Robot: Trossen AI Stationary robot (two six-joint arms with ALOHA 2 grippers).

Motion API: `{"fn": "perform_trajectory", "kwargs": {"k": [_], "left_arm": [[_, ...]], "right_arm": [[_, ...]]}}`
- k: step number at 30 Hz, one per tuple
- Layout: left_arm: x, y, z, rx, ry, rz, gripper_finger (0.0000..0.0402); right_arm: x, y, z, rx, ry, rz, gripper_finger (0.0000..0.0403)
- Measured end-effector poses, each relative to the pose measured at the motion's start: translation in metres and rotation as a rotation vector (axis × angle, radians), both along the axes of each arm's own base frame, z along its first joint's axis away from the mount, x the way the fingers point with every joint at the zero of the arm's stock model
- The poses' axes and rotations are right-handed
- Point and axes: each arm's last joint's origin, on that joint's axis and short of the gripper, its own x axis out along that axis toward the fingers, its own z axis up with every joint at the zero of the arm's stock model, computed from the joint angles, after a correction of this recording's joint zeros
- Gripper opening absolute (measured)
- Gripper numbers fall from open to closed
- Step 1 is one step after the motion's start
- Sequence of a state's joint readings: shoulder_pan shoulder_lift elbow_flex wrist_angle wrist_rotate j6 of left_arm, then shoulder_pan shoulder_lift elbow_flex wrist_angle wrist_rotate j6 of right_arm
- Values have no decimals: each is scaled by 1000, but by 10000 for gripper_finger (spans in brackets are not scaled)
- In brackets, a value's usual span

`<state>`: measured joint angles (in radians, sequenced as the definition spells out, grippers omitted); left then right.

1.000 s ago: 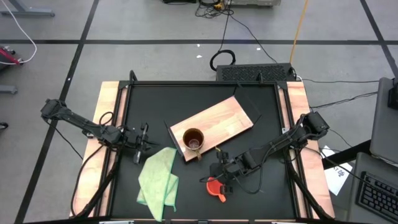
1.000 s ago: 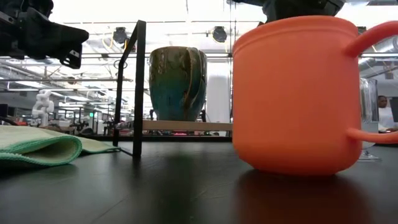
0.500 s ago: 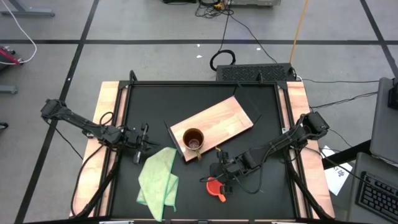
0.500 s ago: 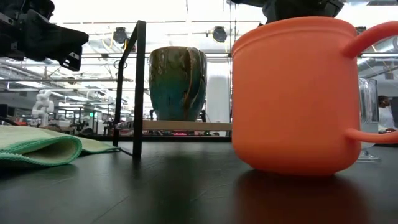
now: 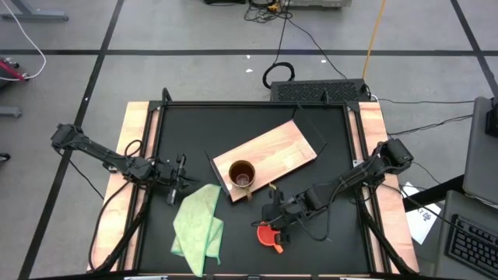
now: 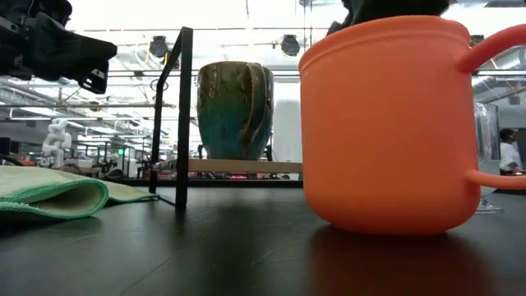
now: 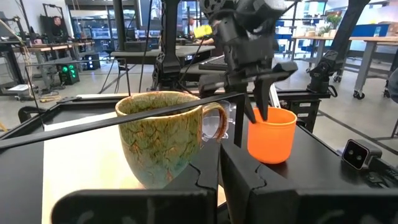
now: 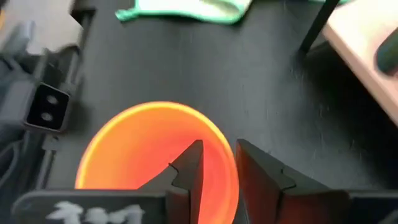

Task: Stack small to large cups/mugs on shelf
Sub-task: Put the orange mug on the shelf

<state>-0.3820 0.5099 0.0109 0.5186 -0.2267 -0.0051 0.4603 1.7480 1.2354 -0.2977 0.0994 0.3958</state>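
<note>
One finger inside the orange-red mug (image 8: pixel 155 149), right end effector (image 8: pixel 217 163) slightly apart astride rim: clamp firmly before lifting toward brown mug (image 5: pixel 242 176).

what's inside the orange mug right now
One finger of the right gripper reaches inside the orange mug, the other outside its rim, jaws slightly apart. The visible interior looks empty; the fingers cover part of the bottom.
</note>
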Motion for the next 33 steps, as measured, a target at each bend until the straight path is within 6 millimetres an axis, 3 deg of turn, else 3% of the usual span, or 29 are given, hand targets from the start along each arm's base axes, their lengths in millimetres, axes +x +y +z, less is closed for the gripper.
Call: {"fn": "perform_trajectory", "kwargs": {"k": [10,17,19,23,27,33], "left_arm": [[0,0,0,4,1,0,19],[0,0,0,4,2,0,19],[0,0,0,5,4,0,19],[0,0,-2,11,20,0,19],[0,0,-3,13,28,0,19],[0,0,0,1,-2,0,19]], "right_arm": [[-30,-5,61,13,-149,78,81],[-65,-5,88,-156,-207,105,9],[-72,-1,94,-184,-228,104,7],[-87,5,93,-282,-248,105,1],[-103,3,79,-296,-269,106,1],[-132,-18,58,-245,-358,82,0]]}}
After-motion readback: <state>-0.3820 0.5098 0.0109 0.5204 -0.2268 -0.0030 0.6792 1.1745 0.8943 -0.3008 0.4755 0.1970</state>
